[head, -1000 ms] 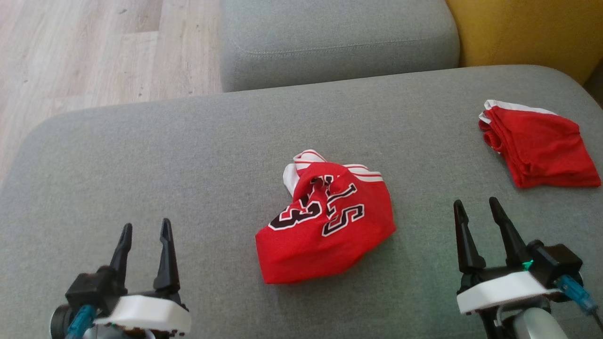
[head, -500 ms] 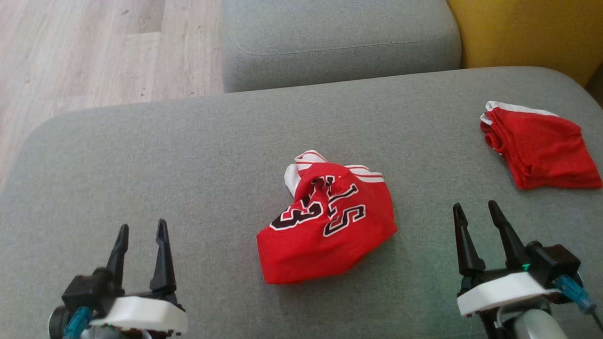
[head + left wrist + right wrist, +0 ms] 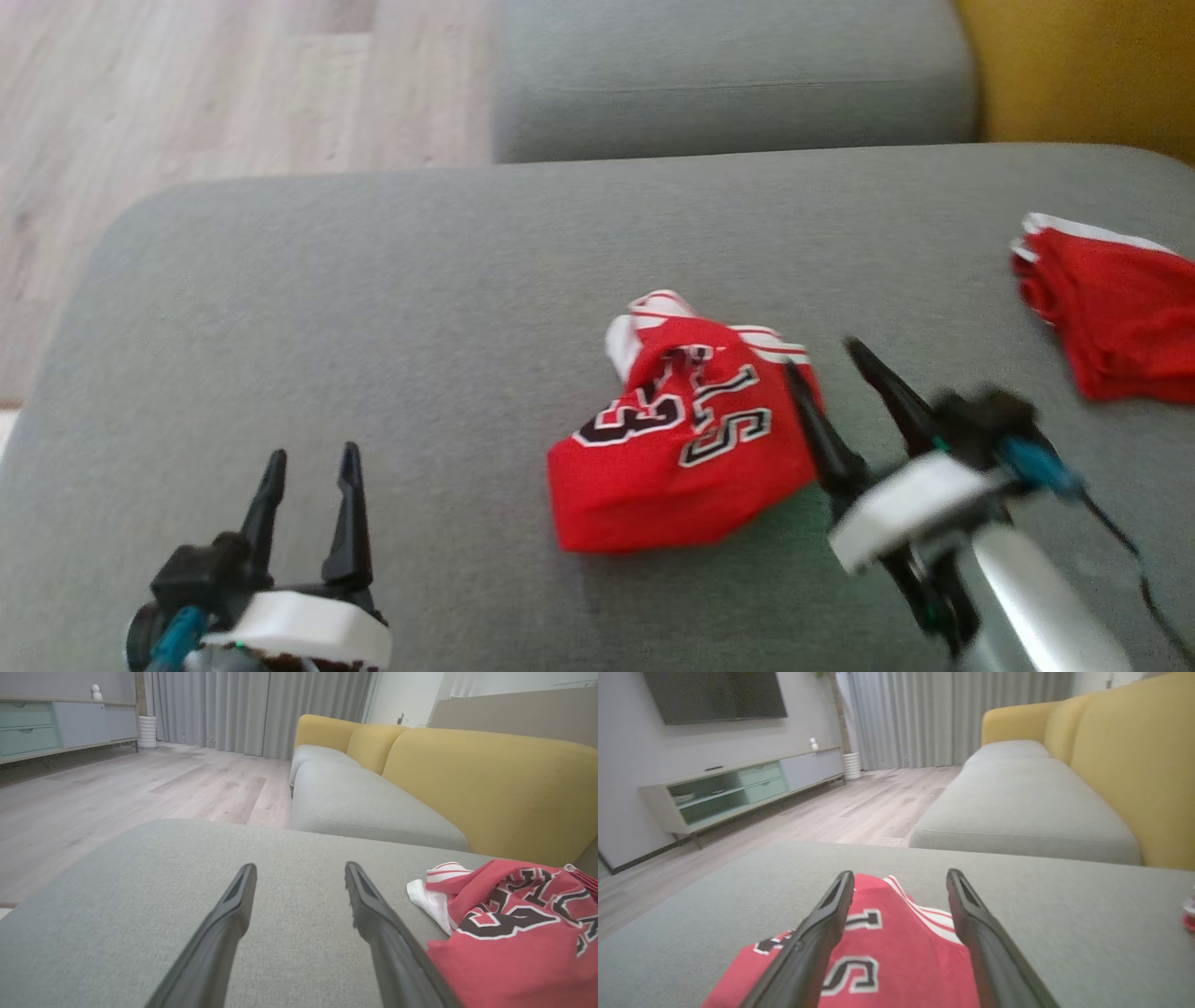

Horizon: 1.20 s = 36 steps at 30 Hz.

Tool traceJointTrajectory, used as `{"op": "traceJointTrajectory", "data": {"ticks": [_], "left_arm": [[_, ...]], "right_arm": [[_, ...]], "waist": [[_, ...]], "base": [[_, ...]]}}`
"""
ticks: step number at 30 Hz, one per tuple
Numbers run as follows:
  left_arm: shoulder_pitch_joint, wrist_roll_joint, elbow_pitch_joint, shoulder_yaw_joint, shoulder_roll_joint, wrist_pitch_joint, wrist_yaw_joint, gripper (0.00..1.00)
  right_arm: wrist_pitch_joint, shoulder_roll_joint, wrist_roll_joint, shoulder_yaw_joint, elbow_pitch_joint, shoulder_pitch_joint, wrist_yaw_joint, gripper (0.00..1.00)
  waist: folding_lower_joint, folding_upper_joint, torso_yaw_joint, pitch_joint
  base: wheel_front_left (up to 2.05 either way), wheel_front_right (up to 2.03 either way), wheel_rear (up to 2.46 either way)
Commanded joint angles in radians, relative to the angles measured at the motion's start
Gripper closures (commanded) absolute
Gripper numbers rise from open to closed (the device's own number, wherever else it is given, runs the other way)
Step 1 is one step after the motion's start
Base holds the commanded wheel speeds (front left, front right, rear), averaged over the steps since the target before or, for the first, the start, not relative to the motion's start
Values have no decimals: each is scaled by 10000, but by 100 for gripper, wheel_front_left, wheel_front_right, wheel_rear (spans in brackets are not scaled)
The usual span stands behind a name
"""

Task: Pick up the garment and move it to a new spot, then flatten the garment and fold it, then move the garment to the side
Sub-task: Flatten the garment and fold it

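The grey seat cushion point(image 3: 373, 308) serves as the work surface. A red jersey point(image 3: 691, 439) with black-and-white lettering lies crumpled near its centre, unflattened; the pick-up step is judged not yet done. A folded red garment point(image 3: 1120, 317) sits at the right edge, probably set aside to keep the centre free. The right gripper point(image 3: 822, 357), jaws spread and empty, is angled at the jersey's right edge, apparently lined up to grasp. The left gripper point(image 3: 314, 453), likewise spread and empty, waits near the front-left corner, well apart.
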Motion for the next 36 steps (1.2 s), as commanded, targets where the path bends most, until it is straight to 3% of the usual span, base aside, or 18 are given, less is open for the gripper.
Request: {"op": "traceJointTrajectory", "data": {"ticks": [1,6,13,18,20,21,22,23,28,36], "left_arm": [[-645,91,-225,214,-11,-122,-53,0],[-840,40,14,5,-59,-122,-190,0],[-1246,-106,255,-297,-87,-122,-302,0],[-1346,-351,335,-469,-92,-122,-159,0],[-1338,-392,348,-466,-92,-122,-120,0],[-1333,-407,345,-443,-93,-122,-109,0],[-1321,-421,340,-409,-93,-122,-99,0],[-1301,-427,335,-369,-93,-122,-88,0],[-1182,-393,318,-164,-94,-122,-79,0],[-1192,-277,198,61,-94,-122,-165,0]], "right_arm": [[333,-295,118,658,-317,-975,73,0],[2377,-841,677,2197,775,-2817,73,0],[6341,-1150,1919,4124,3236,-5470,73,0],[8861,-1281,2574,5252,5061,-6428,73,0],[9235,-1340,2678,5606,5483,-6612,73,0],[9170,-1379,2713,5739,5602,-6674,73,33],[9004,-1404,2779,5808,5707,-6711,73,89],[8766,-1419,2852,5842,5804,-6734,73,100],[6493,-1393,2886,5636,6151,-7206,73,100],[2288,-950,3028,4054,6683,-8321,73,100]], "waist": [[0,0,420,111],[0,0,1219,221],[0,0,2322,523],[0,0,2935,565],[0,0,3081,555],[0,0,3129,543],[0,0,3146,527],[0,0,3136,497],[0,0,2791,365],[0,0,1725,361]], "base": [[0,0,0],[0,0,0],[0,0,0],[0,0,0],[0,0,0],[0,0,0],[0,0,0],[0,0,0],[0,0,0],[0,0,0]]}}
